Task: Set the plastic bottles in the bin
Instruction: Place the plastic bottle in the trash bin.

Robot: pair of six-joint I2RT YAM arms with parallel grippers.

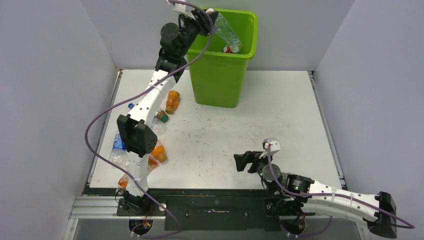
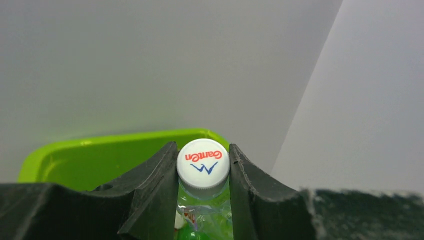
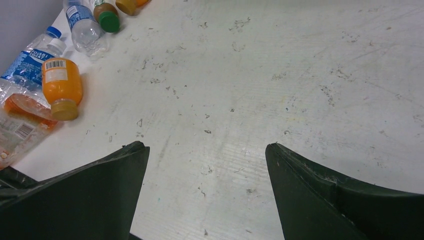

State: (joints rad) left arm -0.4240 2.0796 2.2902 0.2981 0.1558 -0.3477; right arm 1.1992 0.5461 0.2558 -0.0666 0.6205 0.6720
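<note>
Two arms: the left arm reaches to the far side, above the bin; the right arm lies low at the near right.
Left gripper: jaws clamped on the top end of a clear plastic bottle, pinching its white cap from both sides.
Held bottle: tilted, cap end up in the gripper, body slanting down and right into the bin's open top. A red and white patch shows at its lower end; whether that is its label or another bottle cannot be told.
Bin: lime-green, upright at the far middle of the table.
Right gripper: jaws wide apart, holding nothing, over bare tabletop, well apart from any bottle.
Loose bottles: along the table's left side beside the left arm. They are an orange bottle near the bin's base, a green-capped bottle, several blue-labelled clear bottles, a tan-capped orange bottle and a flattened bottle nearest the front edge.
</note>
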